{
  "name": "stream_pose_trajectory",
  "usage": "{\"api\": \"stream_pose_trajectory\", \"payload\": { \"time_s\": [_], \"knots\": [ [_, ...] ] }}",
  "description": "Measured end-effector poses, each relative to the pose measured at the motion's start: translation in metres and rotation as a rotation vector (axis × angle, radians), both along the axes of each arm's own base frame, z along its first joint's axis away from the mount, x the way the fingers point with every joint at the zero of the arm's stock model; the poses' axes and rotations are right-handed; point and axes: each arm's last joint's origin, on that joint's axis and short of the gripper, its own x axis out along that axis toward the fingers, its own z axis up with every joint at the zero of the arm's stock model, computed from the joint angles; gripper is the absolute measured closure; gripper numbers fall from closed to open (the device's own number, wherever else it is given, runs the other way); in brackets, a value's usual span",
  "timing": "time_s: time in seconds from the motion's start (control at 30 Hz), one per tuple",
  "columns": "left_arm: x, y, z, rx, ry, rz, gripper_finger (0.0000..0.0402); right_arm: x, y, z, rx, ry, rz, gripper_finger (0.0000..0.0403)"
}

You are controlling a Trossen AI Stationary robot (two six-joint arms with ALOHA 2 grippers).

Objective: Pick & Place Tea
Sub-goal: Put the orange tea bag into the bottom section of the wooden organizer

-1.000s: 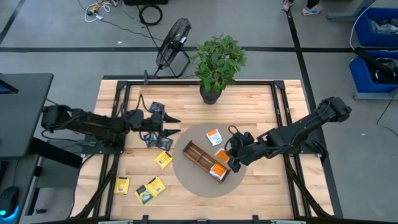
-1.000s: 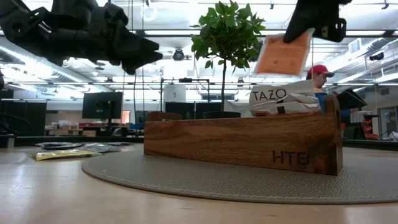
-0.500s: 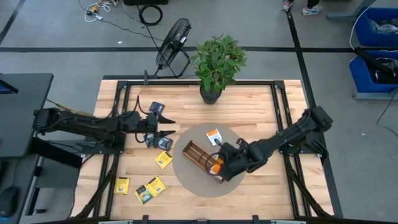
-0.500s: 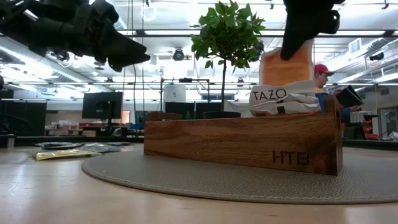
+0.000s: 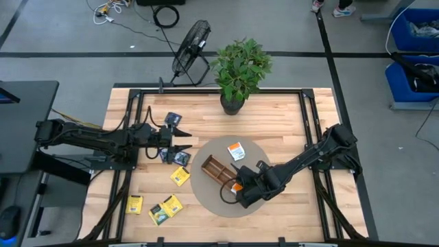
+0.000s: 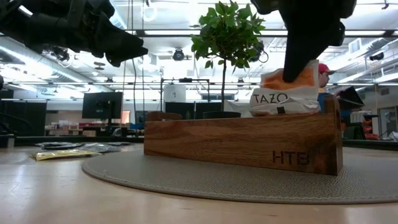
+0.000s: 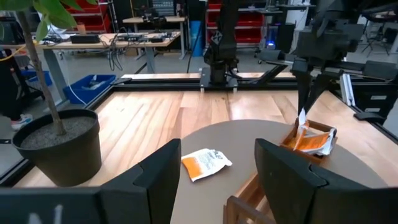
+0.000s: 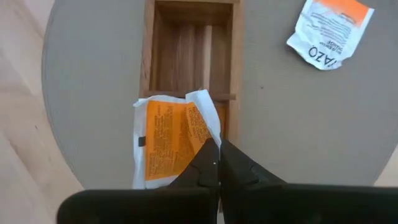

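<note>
- Orange-and-white sachet [image 8: 171, 140] sits pinched by one corner in your right gripper [image 8: 217, 163], whose fingers are closed together on it.
- You have that sachet down in the end compartment of the wooden tray [image 5: 221, 175], on top of other orange sachets there; the compartment next to it shows bare wood.
- Your tray rests on the round grey mat [image 5: 226, 202], and a second orange-and-white sachet [image 5: 236, 151] lies flat on the mat just beside the tray.
- Your left gripper [image 5: 186, 138] hangs above the table's left part with its fingers about half open, holding nothing.
- Near it you have dark navy sachets [image 5: 171, 119] on the wood, and yellow sachets [image 5: 165, 208] lie closer to the front edge.
- Your potted plant [image 5: 240, 68] stands at the table's far edge.
</note>
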Motion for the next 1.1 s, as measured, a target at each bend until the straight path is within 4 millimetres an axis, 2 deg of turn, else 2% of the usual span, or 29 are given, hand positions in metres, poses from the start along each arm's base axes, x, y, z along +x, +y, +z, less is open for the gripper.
{"api": "stream_pose_trajectory", "payload": {
  "time_s": [0.1, 0.4, 0.7, 0.9, 1.1],
  "knots": [
    [0.0, 0.0, 0.0, -0.003, 0.0, 0.0, 0.0193, -0.002, 0.003, 0.001, -0.01, -0.005, 0.007, 0.0403],
    [0.0, 0.0, 0.0, -0.004, -0.001, 0.009, 0.0193, 0.002, 0.003, 0.023, -0.029, -0.014, 0.025, 0.0403],
    [0.0, 0.0, 0.0, -0.009, 0.0, 0.011, 0.0193, 0.014, 0.003, -0.009, -0.049, 0.117, 0.021, 0.0403],
    [0.0, 0.0, 0.0, -0.01, 0.0, 0.011, 0.0193, 0.022, 0.008, 0.0, -0.019, 0.059, 0.086, 0.04],
    [0.0, 0.0, 0.0, -0.01, 0.0, 0.011, 0.0193, 0.022, 0.01, -0.004, 0.045, 0.085, 0.107, 0.0384]
  ]
}}
